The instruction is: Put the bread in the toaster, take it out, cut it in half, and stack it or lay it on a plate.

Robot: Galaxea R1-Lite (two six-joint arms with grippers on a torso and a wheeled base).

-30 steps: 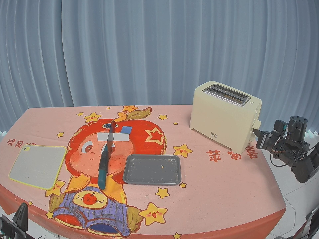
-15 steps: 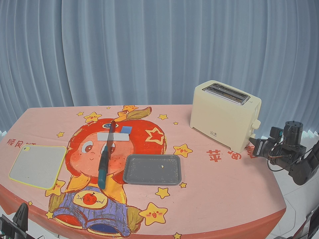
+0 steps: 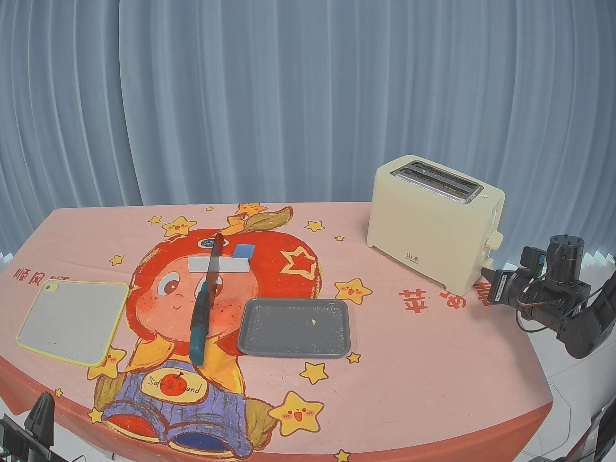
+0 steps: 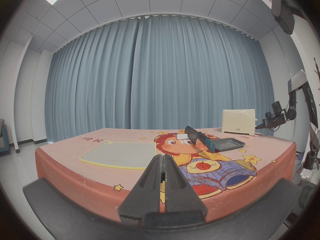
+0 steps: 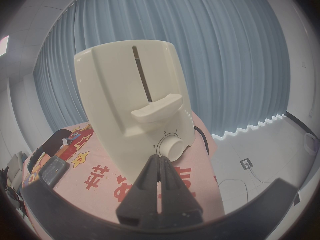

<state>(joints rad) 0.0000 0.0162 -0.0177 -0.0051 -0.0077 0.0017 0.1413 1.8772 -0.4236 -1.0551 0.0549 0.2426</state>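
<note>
The cream toaster (image 3: 436, 222) stands at the table's back right; its top slots (image 3: 437, 182) look dark inside and I cannot tell what they hold. On its end face the lever (image 5: 156, 108) sits at the bottom of the slit, above a round dial (image 5: 170, 149). My right gripper (image 5: 158, 157) is shut and empty, a short way off that end face at about dial height, just inside the table's right edge (image 3: 489, 276). My left gripper (image 4: 162, 174) is shut and empty, low off the table's front left corner (image 3: 40, 418).
A teal-handled knife (image 3: 204, 303) leans with its blade on a white block (image 3: 218, 264) mid-table. A grey tray (image 3: 295, 348) with crumbs lies to its right. A yellow-rimmed cutting board (image 3: 72, 321) lies front left.
The right gripper has dropped lower beside the toaster's lever end; over the last half second it has hardly moved. The left arm has stayed still.
</note>
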